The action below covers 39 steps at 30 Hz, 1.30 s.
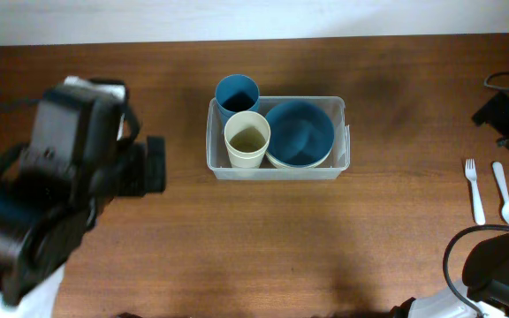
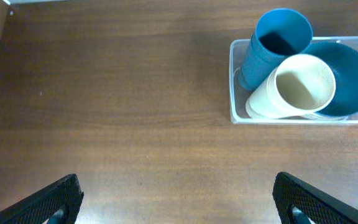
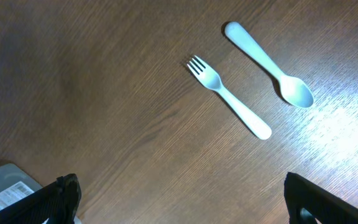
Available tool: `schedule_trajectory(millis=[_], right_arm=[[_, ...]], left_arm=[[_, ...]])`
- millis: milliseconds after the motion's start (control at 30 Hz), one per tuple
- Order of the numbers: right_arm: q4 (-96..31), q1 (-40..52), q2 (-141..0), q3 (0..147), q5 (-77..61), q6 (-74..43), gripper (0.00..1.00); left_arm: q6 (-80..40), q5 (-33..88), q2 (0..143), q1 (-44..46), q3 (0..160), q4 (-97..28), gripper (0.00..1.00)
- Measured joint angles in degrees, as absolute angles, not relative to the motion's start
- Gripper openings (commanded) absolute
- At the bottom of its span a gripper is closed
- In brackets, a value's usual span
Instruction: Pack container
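The container (image 1: 277, 171) is a clear rectangular bin in the middle of the table. Inside it stand a blue cup (image 1: 236, 94) and a cream cup (image 1: 247, 139) on the left, and a blue bowl (image 1: 300, 132) fills the right. The left wrist view shows the container (image 2: 234, 81) at upper right with the blue cup (image 2: 277, 43), cream cup (image 2: 298, 87) and bowl (image 2: 356, 81). My left gripper (image 2: 179, 205) is open over bare wood, well to the left of the bin. My right gripper (image 3: 182, 205) is open over bare wood, short of a white fork (image 3: 229, 96) and spoon (image 3: 266, 62).
Fork (image 1: 474, 190) and spoon (image 1: 505, 192) lie side by side near the right edge. My left arm (image 1: 69, 177) looms at the left, my right arm (image 1: 493, 265) at the bottom right. Dark gear (image 1: 506, 110) sits at the far right. A pale labelled object (image 3: 5, 186) shows at lower left.
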<state>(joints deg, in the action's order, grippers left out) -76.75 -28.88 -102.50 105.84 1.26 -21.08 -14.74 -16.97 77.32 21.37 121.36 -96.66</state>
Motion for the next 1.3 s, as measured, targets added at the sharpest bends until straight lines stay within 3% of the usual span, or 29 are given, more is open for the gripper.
schedule_trajectory(millis=[300,600,833,1300], right_arm=[[-76.79,-28.88,-102.50,105.84,1.02,-21.02,0.99],[-76.18,-28.88,-102.50,105.84,1.02,-20.51,0.99],[-76.73,-28.88,-102.50,105.84,0.99,-16.19,0.99],[-77.19,-28.88,-102.50,105.84,2.24,-2.02,0.99]], left_arm=[[-18.81,-16.95,73.34,21.37,108.44,-96.03,1.00],[-21.23,-16.95,73.89,21.37,90.72,-82.78,1.00],[-24.75,-16.95,72.36,21.37,81.89,-81.56,1.00],[-25.82,-17.15,48.10,21.37,80.14,-81.58,1.00]])
